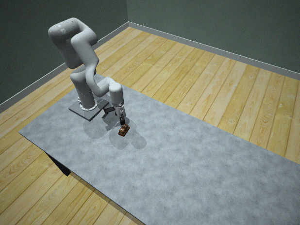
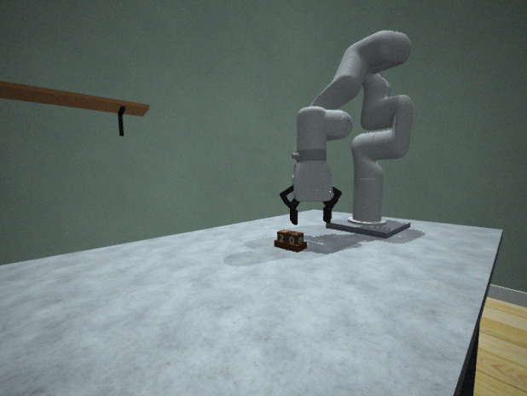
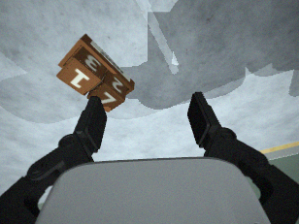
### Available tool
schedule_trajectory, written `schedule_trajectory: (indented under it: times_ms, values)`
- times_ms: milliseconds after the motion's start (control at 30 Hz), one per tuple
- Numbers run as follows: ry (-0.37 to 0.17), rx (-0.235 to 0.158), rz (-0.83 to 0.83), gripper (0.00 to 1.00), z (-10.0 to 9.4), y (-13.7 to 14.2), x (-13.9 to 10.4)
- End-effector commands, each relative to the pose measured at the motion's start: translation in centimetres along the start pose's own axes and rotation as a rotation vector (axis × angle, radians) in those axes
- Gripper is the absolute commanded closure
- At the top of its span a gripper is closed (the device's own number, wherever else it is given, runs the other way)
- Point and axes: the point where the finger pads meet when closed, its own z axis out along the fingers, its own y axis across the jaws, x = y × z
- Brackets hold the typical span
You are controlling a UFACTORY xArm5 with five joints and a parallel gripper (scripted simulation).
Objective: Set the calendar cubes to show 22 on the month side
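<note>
A small brown calendar tray [image 1: 124,131] lies flat on the grey table with two wooden cubes side by side in it. In the exterior view the tray [image 2: 291,241] shows a front reading 2 and 0. In the wrist view the cubes [image 3: 94,79] show a 3 and a 1 on one cube and a 2 and a 7 on the other. My gripper [image 2: 309,212] is open and empty. It hangs above the table, just behind the tray and toward the arm's base. In the wrist view the gripper [image 3: 148,117] has its left fingertip just below the tray's corner.
The arm's base plate [image 1: 88,110] is bolted to the table near the tray. A wooden shelf [image 2: 70,100] with a black bracket juts from the wall at the left, high above the table. The table's edge [image 2: 477,337] runs along the right.
</note>
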Motion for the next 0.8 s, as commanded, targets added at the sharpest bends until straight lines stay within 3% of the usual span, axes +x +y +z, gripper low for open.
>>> schedule_trajectory:
  times_ms: [0, 567, 767]
  values:
    - [0.000, 0.001, 0.000, 0.00, 0.0, -0.5, -0.2]
    - [0.000, 0.000, 0.000, 0.00, -0.3, -3.6, -1.3]
    - [0.000, 0.000, 0.000, 0.00, -0.5, -5.9, -2.1]
